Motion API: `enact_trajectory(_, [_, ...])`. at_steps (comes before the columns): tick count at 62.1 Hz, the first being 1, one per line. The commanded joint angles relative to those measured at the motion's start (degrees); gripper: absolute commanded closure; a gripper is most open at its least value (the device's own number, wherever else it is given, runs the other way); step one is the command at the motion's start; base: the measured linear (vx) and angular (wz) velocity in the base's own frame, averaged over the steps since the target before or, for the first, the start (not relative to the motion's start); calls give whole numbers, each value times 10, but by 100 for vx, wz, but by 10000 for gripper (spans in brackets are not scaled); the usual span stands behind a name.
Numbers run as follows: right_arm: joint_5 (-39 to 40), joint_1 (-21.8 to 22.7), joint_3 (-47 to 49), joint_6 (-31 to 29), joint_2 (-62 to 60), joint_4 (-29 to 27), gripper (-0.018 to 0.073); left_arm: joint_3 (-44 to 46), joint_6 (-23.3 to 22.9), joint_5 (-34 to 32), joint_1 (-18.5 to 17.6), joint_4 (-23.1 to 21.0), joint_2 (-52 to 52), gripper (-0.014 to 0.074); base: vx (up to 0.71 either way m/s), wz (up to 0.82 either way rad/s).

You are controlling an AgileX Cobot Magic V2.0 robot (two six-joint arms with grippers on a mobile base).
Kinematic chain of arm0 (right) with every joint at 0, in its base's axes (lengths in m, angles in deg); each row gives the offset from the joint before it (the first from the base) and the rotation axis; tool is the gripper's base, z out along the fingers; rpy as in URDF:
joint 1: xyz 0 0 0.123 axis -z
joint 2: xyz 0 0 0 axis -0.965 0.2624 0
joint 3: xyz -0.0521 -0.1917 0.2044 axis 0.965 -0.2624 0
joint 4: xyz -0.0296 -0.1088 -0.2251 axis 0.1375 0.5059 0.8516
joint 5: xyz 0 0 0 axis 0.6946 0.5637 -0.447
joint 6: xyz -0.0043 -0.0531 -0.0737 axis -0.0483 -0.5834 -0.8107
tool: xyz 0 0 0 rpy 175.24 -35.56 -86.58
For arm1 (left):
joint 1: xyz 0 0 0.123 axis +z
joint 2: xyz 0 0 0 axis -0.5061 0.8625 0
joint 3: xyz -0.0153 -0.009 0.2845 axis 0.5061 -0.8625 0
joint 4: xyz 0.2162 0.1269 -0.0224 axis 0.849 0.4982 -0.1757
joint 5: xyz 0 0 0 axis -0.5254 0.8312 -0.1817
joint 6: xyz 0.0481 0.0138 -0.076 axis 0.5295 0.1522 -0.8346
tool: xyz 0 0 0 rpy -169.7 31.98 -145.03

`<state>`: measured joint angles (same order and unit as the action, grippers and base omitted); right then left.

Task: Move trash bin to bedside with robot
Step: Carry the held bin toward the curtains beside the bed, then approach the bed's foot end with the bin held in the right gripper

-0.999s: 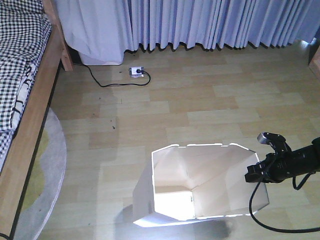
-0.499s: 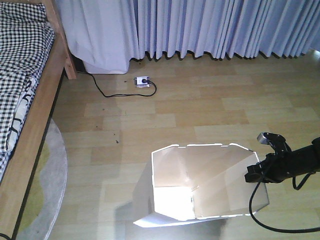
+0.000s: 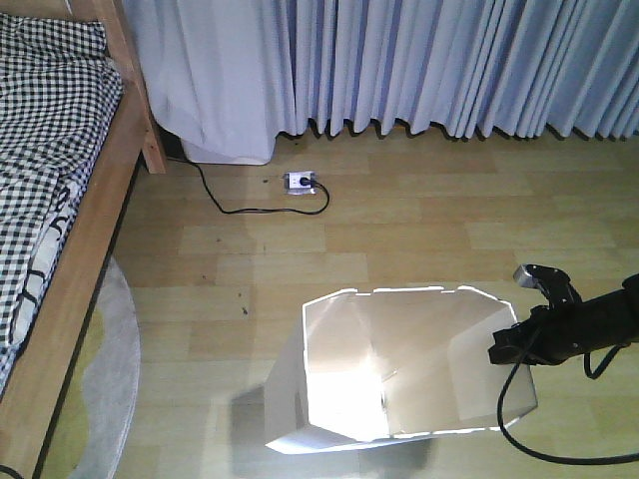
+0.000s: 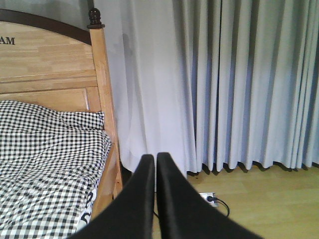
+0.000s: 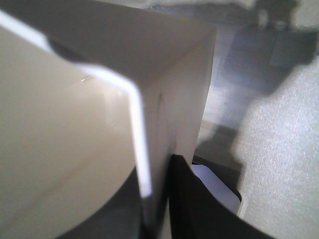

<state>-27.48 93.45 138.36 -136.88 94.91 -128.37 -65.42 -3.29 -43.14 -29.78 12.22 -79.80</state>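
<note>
Right gripper (image 3: 511, 347): jaws clamped on the thin right-hand wall of the trash bin (image 3: 399, 369), just under the rim; the wrist view shows the wall (image 5: 149, 149) pinched between the black fingers (image 5: 187, 199). Left gripper (image 4: 155, 191): fingers pressed together, nothing between them, aimed at the curtains just right of the bed's post.

Bin position: well right of the bed, mouth up. Whether its base rests on the floor cannot be told.

Risks (judgement):
- Single-edge pinch on a flexible wall, so the bin may twist, slip out or tip.
- The round rug (image 3: 105, 389) beside the bed frame could snag the base.
- The power strip (image 3: 300, 182) and its black cable lie beyond the bed's post.

Surface: light plank floor (image 3: 429, 235), smooth. Pale curtains (image 3: 449, 60) hang along the far wall.
</note>
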Motion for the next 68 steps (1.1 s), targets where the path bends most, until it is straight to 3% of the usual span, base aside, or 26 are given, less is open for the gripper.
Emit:
enact_trajectory(1, [-133, 2, 5, 1, -40, -28, 564, -7, -8, -43, -4, -5, -3, 603, 19, 5])
enact_trajectory(68, [-134, 2, 5, 1, -40, -28, 564, -7, -8, -43, -4, -5, -3, 603, 18, 4])
